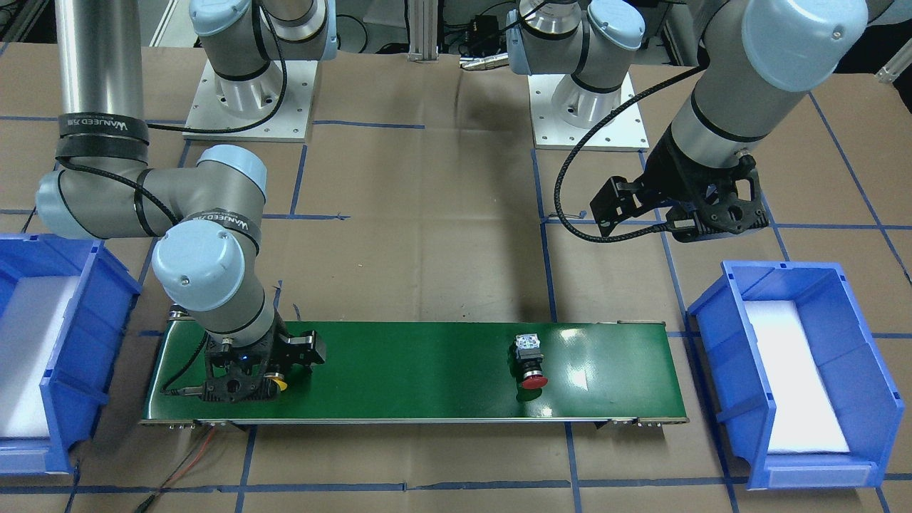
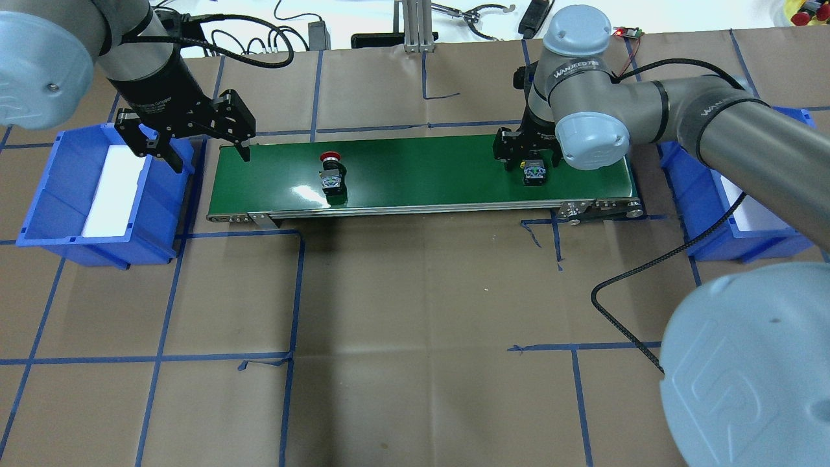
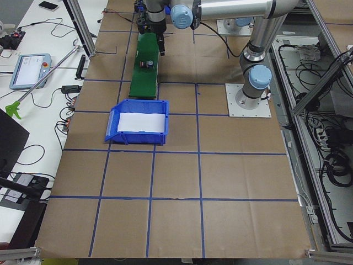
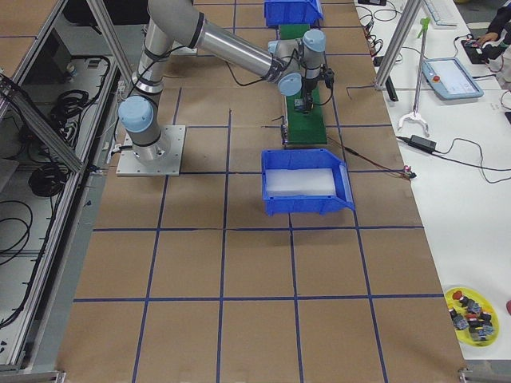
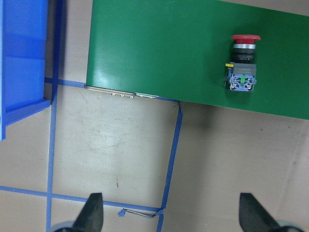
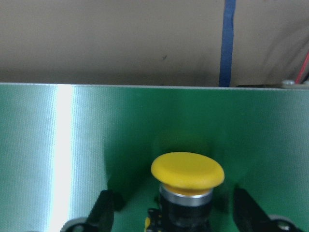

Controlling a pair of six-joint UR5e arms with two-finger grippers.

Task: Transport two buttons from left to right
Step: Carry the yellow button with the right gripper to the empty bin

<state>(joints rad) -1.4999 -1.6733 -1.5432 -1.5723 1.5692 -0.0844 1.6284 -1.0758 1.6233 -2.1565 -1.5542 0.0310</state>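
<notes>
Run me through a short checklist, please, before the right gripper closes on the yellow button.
1. Yellow button sits between the right gripper's jaws: ok.
2. Right jaws open, a gap on each side: ok.
3. Jaws low enough for the black body: cannot tell.
4. Left gripper open, away at the green belt's other end: ok.
5. Red button lies apart on the belt: ok.
6. Right blue bin shows only a white liner: ok.

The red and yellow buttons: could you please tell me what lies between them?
Only bare green belt separates the red button from the yellow button, as the overhead view shows.
</notes>
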